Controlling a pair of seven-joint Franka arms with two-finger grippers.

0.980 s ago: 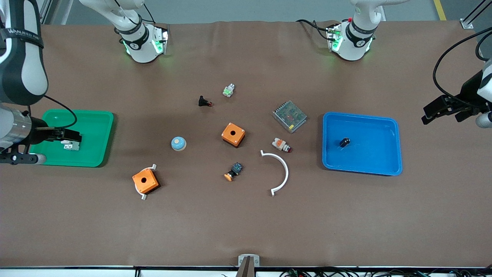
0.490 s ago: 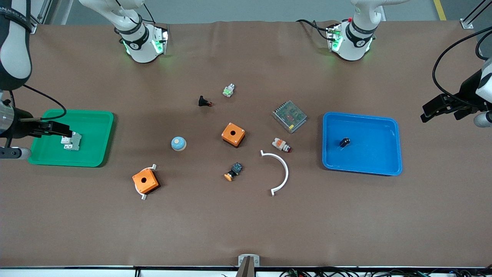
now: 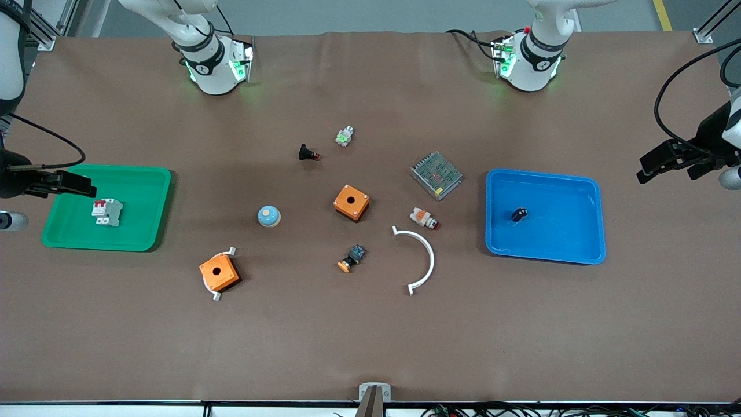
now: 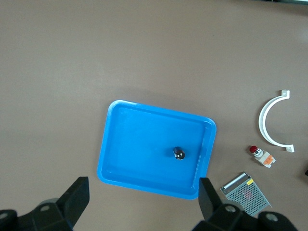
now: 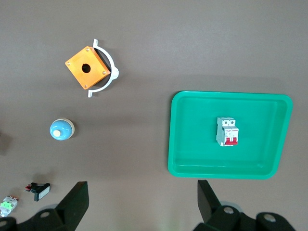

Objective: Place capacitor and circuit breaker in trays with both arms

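The capacitor (image 3: 518,214) and the circuit breaker (image 3: 107,212) lie in their trays, so with my left gripper (image 3: 666,164) and right gripper (image 3: 68,184) open and empty, only a stray swing over the green tray (image 3: 149,237) could knock the breaker.

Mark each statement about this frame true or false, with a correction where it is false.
1. The capacitor lies in the blue tray. True.
2. The circuit breaker sits on the bare table. False: it lies in the green tray.
3. The right gripper holds the circuit breaker. False: it is open, over the green tray's edge.
4. The left gripper is open and empty. True.
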